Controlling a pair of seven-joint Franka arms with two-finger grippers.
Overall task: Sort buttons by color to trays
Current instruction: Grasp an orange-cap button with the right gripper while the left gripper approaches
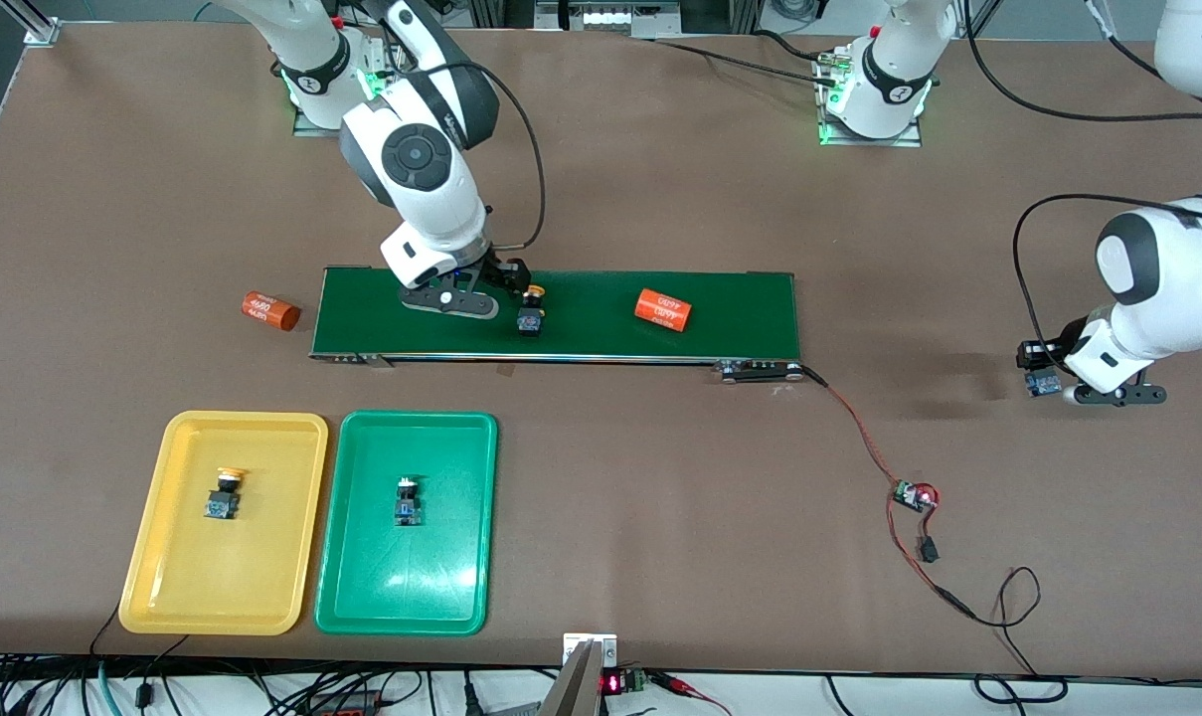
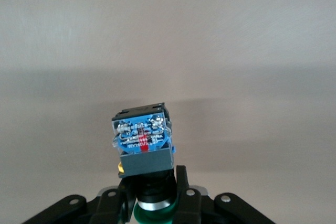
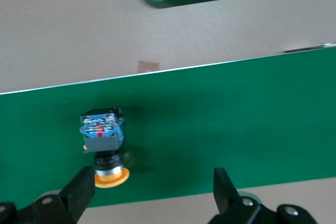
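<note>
My right gripper [image 1: 461, 300] is open low over the dark-green conveyor belt [image 1: 601, 338]. A yellow-capped button [image 1: 532, 311] lies on the belt just beside it. In the right wrist view that button [image 3: 103, 145] lies close to one finger [image 3: 79, 192] of the open gripper [image 3: 152, 195]. My left gripper [image 1: 1050, 378] is shut on a green-capped button [image 2: 143, 142] above the bare table at the left arm's end. The yellow tray [image 1: 163, 577] holds a yellow-capped button [image 1: 225, 495]. The green tray [image 1: 362, 587] beside it holds a green-capped button [image 1: 408, 501].
One orange cylinder [image 1: 662, 309] lies on the belt toward the left arm's end. Another [image 1: 270, 310] lies on the table off the belt's end on the right arm's side. A red-black cable with a small board [image 1: 914, 495] runs from the belt across the table.
</note>
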